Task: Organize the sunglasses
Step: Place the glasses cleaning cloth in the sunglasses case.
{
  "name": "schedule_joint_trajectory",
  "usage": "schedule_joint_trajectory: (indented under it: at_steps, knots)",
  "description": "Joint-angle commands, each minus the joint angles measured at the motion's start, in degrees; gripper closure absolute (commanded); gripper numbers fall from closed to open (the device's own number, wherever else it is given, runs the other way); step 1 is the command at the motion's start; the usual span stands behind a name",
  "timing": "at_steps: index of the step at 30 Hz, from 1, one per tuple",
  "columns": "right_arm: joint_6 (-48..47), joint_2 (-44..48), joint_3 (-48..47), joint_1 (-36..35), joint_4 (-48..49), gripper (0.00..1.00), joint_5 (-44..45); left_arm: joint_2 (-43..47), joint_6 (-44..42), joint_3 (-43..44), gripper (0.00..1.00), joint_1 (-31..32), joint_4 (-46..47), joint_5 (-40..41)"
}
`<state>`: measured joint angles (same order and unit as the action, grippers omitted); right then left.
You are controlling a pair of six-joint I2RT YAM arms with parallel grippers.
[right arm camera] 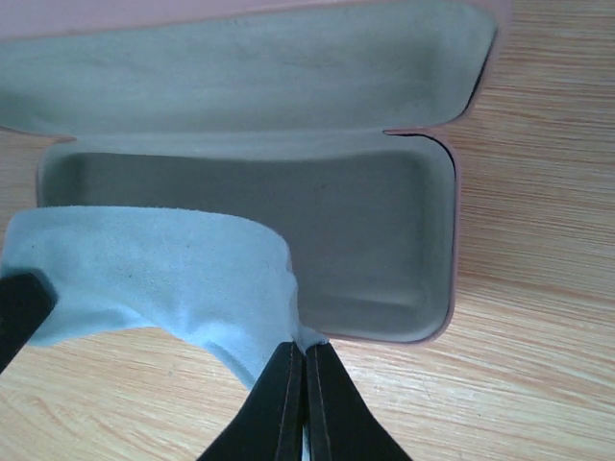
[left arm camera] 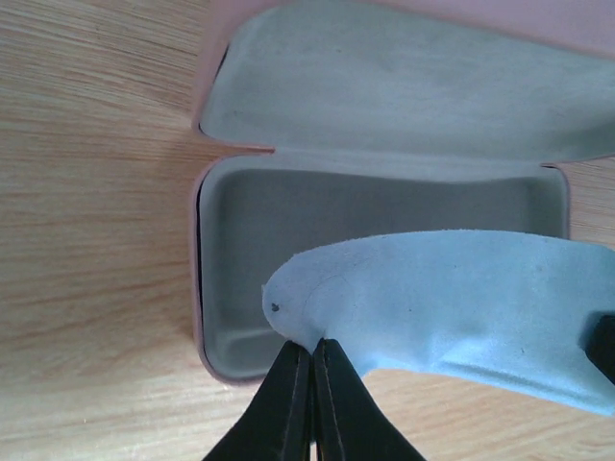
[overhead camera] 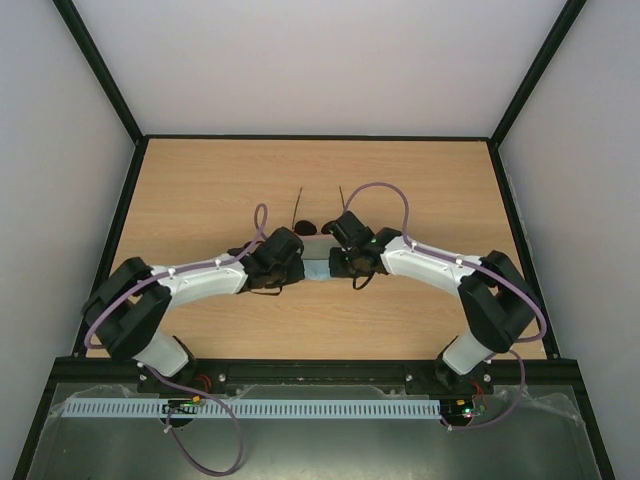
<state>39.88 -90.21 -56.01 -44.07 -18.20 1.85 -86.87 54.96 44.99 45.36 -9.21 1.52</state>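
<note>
Both the left claw (left arm camera: 309,346) and right claw (right arm camera: 304,350) pinch tight on the cloth (left arm camera: 452,298) over the open case (left arm camera: 365,206); the sunglasses (overhead camera: 305,227) lie just beyond, temples pointing away.

Light blue cloth (left arm camera: 461,307) spans the near side of an open pink case (right arm camera: 384,230) on a wooden table (left arm camera: 86,192).

We are seeing soft, even light coming from above, casting only faint, short shadows on the surface (overhead camera: 200,190). In the wrist views the open case (left arm camera: 384,96) is darkening in its deep tray, the cloth (left arm camera: 461,298) is looking slightly soft, and the left end effector (left arm camera: 312,394) and right end effector (right arm camera: 306,394) are showing as flat black.
</note>
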Motion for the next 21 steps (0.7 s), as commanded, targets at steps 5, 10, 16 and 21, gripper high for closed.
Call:
schedule_joint_trajectory:
  at_steps: [5,10,16,21]
  knots:
    - [-3.2,-3.5,-2.3,1.4,-1.9,0.99,-0.3,-4.2,-2.1,2.8,0.98,-0.9,2.7,0.1]
    - [-3.2,-4.5,-2.5,2.7,-1.4,0.99,-0.4,-5.2,-2.5,3.6,0.98,-1.1,3.0,0.8]
    - [-5.3,-5.6,-3.0,3.9,-1.2,0.99,-0.4,-6.2,-3.1,5.1,0.98,-1.5,2.2,1.4]
    - [-5.8,-6.7,-3.4,4.4,-0.8,0.99,-0.7,-7.3,-3.3,5.4,0.98,-1.8,1.9,1.3]
